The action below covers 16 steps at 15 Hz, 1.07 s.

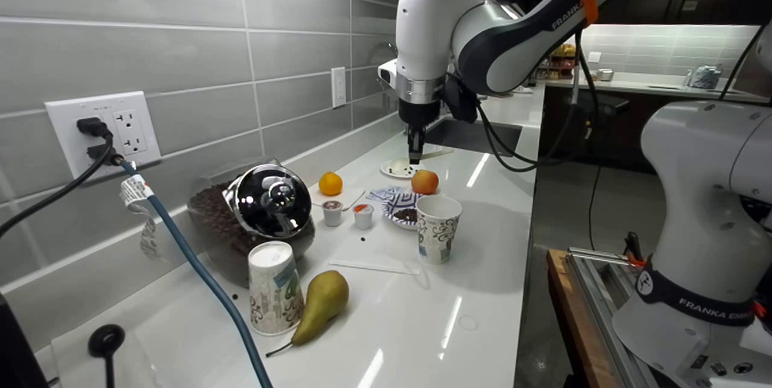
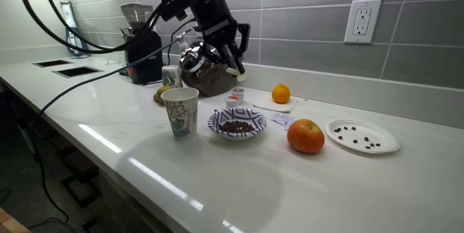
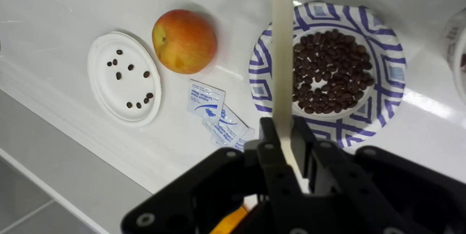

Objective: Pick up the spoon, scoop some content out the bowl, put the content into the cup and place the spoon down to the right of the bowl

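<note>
One pale spoon (image 3: 282, 55) is clenched in the tool (image 3: 284, 126) — it is held in the air, well apart from the surface (image 2: 326, 196). In the wrist view it is seen across the rim of the patterned bowl (image 3: 392, 59), in which many dark beans (image 3: 342, 55) are contained. Near this bowl, the printed cup (image 2: 180, 117) is placed upright, as shown in both exterior views. On the opposite side an apple (image 2: 305, 136) is found, and just beside it — a white plate (image 2: 382, 134), on which loose beans (image 2: 366, 139) are scattered. Further, an orange (image 2: 281, 93) is laid on a napkin (image 2: 268, 104), and a pear (image 1: 325, 300) beside an upturned cup (image 1: 274, 297).
</note>
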Each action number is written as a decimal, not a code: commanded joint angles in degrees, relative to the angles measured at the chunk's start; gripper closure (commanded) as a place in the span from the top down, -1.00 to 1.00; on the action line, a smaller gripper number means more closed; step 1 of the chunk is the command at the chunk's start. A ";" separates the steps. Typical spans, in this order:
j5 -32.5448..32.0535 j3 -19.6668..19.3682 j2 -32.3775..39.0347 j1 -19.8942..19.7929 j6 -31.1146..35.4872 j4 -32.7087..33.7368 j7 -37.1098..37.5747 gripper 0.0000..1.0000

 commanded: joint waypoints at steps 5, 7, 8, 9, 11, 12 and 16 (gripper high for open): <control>6.00 27.25 10.66 -28.62 6.57 -2.01 -6.17 -0.92; 5.46 30.84 11.65 -32.77 6.09 -2.17 -6.64 -0.92; 5.16 32.10 11.75 -34.36 6.02 -2.34 -7.02 -0.92; 4.81 33.05 12.06 -35.67 5.97 -2.43 -7.80 -0.92; 4.17 34.39 12.40 -37.72 6.42 -2.59 -9.46 -0.92; 3.88 34.84 12.81 -38.48 6.87 -2.47 -10.52 -0.92; 4.40 35.54 15.09 -40.74 10.53 -2.09 -15.24 -0.92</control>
